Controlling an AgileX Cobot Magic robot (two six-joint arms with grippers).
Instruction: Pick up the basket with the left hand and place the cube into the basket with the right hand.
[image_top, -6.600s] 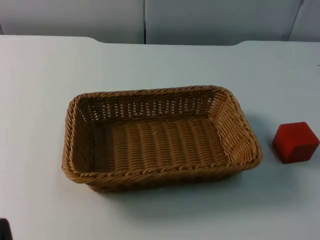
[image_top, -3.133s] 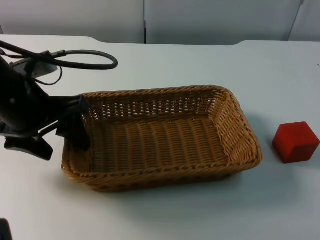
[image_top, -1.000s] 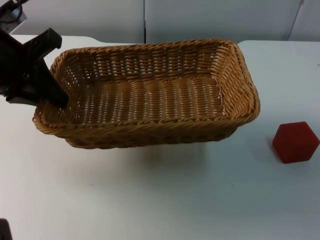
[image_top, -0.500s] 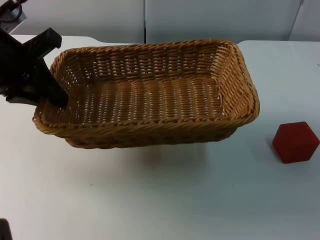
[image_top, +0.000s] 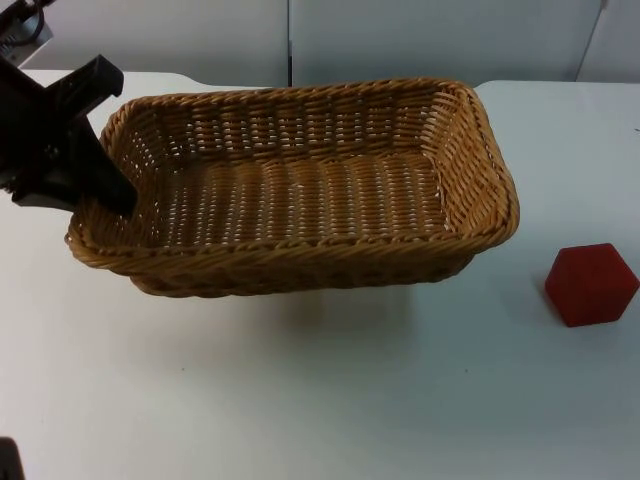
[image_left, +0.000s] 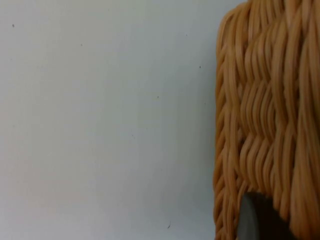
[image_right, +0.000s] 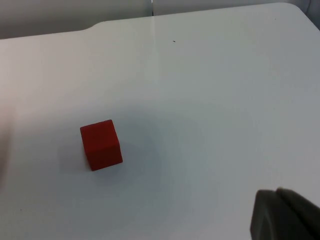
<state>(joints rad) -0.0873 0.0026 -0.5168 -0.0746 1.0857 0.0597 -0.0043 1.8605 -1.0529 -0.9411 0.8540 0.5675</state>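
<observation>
Wicker basket (image_top: 300, 185), rectangular and empty, is held off the white table (image_top: 320, 400); its shadow on the surface beneath, separate from its base, supports that judgement. The left gripper (image_top: 95, 185) is closed on the basket's short wall at the 9 o'clock end, one finger inside the rim and the other outside it. The left wrist view confirms contact: a black fingertip (image_left: 257, 220) lies against the woven wall (image_left: 265, 115), with bare table beside it.

Red cube (image_top: 591, 284) rests on the table at about 4 o'clock from the basket, well apart from it and untouched. In the right wrist view the cube (image_right: 101, 145) sits alone on the table, well apart from the black fingertip (image_right: 285, 215) at the frame edge. Whether the right gripper is open or closed cannot be told from these views; it holds nothing visible.

Assessment: the first step, lifting the basket with the left arm, appears complete, with the basket roughly level. The step now in hand is the right arm's approach to the cube, not yet at contact.

Next move calls for the right gripper to descend over the cube with jaws spread wider than it, square to two opposite faces, then close, lift and carry it toward 10 o'clock over the near rim before release. The left arm needs only to keep the basket level.
</observation>
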